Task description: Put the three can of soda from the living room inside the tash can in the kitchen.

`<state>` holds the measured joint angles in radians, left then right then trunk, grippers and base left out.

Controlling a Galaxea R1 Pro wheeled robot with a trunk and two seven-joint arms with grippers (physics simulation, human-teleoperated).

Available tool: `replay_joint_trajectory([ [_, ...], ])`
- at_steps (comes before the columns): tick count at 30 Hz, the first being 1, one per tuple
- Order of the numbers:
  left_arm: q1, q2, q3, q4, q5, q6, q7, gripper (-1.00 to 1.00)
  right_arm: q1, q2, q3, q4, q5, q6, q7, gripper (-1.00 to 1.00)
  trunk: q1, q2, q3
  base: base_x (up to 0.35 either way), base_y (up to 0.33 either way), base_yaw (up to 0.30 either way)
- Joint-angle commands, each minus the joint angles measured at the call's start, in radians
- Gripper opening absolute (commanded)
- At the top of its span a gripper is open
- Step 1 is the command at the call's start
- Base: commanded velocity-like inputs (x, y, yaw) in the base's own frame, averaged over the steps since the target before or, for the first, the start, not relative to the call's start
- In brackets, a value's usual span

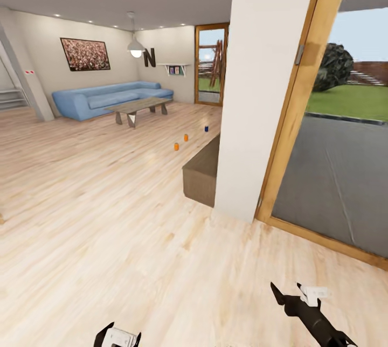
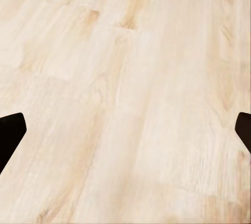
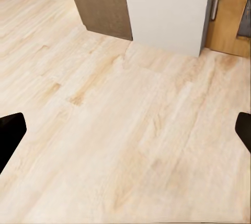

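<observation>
Three cans of soda stand on the living room's wood-plank floor, far ahead of me: an orange one, a second orange one and a dark blue one nearest the wall. My left gripper hangs low at the head view's lower edge, open, with bare floor between its dark fingers. My right gripper is also low and open, holding nothing; its fingers frame floor planks. Both grippers are well short of the cans. The tash can is out of view.
A white pillar with a low brown block at its foot stands right of the cans. Wood-framed glass doors open onto a patio. A blue sofa and a coffee table sit at the back. Stairs rise at the far left.
</observation>
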<state>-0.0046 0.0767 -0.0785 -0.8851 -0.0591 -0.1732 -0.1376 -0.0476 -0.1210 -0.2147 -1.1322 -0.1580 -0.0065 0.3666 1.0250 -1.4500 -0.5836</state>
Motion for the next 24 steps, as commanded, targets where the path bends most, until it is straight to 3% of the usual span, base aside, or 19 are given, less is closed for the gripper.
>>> replay_joint_trajectory([
  [1, 0.000, 0.000, 0.000, 0.000, 0.000, 0.000, 0.000, 1.00, 0.000, 0.000, 0.000, 0.000, 0.000, 0.000, 0.000, 1.00, 0.000, 0.000, -0.001, 0.000, -0.287, -0.221],
  [12, 0.000, 0.001, 0.009, 0.000, 0.006, -0.002, 0.000, 1.00, 0.000, -0.002, -0.001, 0.026, -0.001, 0.000, 0.011, 1.00, 0.000, 0.000, -0.008, -0.006, -0.216, -0.221],
  [24, 0.000, 0.002, 0.004, 0.001, 0.007, 0.007, -0.003, 1.00, 0.000, -0.002, -0.002, 0.031, -0.001, -0.001, 0.012, 1.00, 0.000, 0.000, -0.017, -0.185, 0.200, -0.221],
])
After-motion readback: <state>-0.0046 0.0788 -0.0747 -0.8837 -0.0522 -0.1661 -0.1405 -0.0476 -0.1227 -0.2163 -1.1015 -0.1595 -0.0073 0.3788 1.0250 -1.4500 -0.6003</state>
